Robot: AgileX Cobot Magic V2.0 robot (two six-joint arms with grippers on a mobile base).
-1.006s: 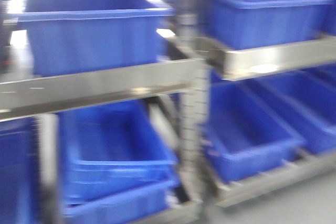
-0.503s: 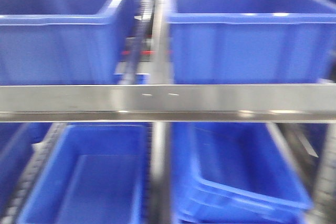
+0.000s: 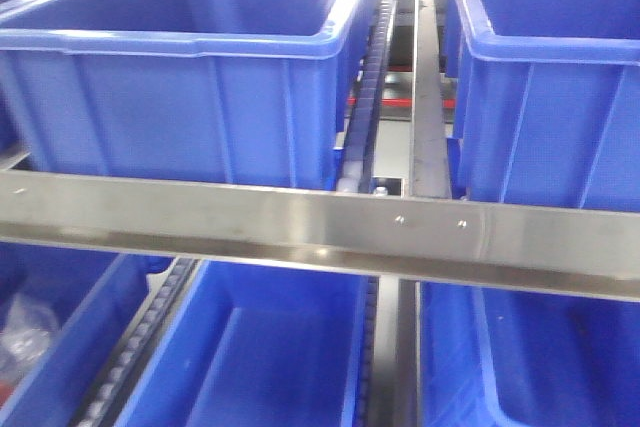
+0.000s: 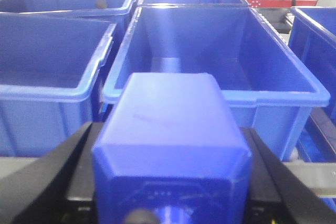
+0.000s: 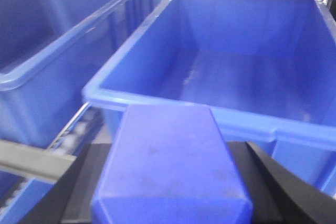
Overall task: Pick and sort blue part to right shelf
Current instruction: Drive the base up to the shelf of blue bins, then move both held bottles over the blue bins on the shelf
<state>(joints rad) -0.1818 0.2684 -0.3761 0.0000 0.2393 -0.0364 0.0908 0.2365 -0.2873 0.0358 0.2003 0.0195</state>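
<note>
- Blue part (image 4: 170, 124) sits in the left gripper (image 4: 170, 153), whose black fingers (image 4: 73, 156) press on its two long sides; it hangs just before the rim of an open bin (image 4: 215, 95).
- Second part (image 5: 168, 156), same colour and shape, is pinched the same way in the right gripper (image 5: 170, 182), in front of another bin (image 5: 105, 97).
- Front view shows only bins and a steel rail (image 3: 320, 227); neither arm nor either part appears there.
- Both parts look like moulded plastic boxes: stiff, not fragile, and probably hollow and light.
- Faces are smooth and slightly glossy, so I judge them slippery; a loose squeeze could let one slide forward.
- Top edges are chamfered, so pads belong below the bevel, on the flat parallel side walls, near mid-length for balance.
- Left part's near end shows a dark recess with small fittings; best kept clear of contact.
- Fingertips are hidden by the parts, so how far they reach cannot be told.
</note>
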